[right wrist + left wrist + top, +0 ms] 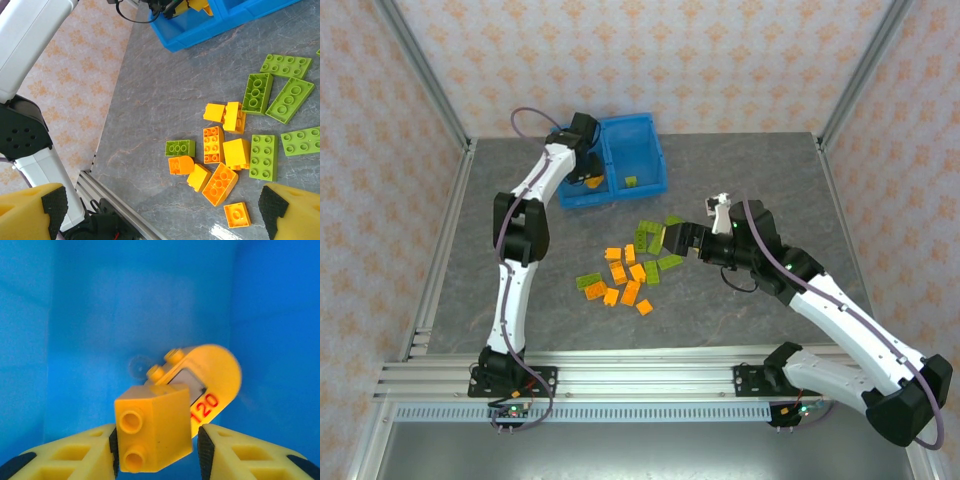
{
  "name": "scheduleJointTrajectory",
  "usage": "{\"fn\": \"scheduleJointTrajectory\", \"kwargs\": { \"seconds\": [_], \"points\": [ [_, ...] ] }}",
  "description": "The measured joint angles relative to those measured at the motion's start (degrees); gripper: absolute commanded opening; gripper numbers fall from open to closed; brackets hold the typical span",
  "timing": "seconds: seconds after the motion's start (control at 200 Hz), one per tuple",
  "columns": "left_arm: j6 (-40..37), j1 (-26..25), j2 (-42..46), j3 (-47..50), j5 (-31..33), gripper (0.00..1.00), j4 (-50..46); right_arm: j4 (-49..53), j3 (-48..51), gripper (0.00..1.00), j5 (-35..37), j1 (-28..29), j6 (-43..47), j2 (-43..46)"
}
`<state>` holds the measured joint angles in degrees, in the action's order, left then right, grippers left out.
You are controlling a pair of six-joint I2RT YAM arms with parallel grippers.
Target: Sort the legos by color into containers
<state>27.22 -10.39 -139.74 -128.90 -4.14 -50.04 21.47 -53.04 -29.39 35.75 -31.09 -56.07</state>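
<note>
Orange brick (152, 427) is pinched between left gripper (156, 442) fingers, low inside the bin (75, 315); another orange piece (212, 375) lies just beyond the fingertips. I'd open gently, then lift straight. Right gripper (162, 205) is wide apart, empty.

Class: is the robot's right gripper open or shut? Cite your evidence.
Open. The right gripper has its fingers far apart at the wrist view's bottom corners, nothing between them, with loose legos on the table beyond.
</note>
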Motion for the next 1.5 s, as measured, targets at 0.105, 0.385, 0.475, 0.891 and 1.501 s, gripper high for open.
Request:
{"fn": "scheduleJointTrajectory", "kwargs": {
  "seconds": [0.105, 0.385, 0.475, 0.891, 1.501],
  "points": [
    [0.4, 0.0, 4.6, 6.4, -1.0, 0.47, 1.0, 0.0, 0.0, 0.99, 0.0, 0.0, -0.2, 0.0],
    [3.8, -2.1, 39.8, 37.0, -4.0, 0.47, 12.6, -1.1, 0.0, 0.99, 0.9, 0.0, -0.4, -2.5],
    [4.3, -6.4, 51.1, 45.5, -3.2, 0.47, 15.6, -1.9, -0.1, 0.99, 1.1, 0.0, -0.4, -4.2],
    [-2.0, -18.1, 46.8, 65.7, -7.2, 0.48, 17.1, -4.0, -0.6, 0.99, 0.9, 0.0, -0.4, -9.4],
    [-6.4, -18.1, 31.8, 57.8, -6.8, 0.52, 20.1, -3.5, 0.2, 0.99, 2.0, 0.0, -0.4, -4.0]
  ]
}}
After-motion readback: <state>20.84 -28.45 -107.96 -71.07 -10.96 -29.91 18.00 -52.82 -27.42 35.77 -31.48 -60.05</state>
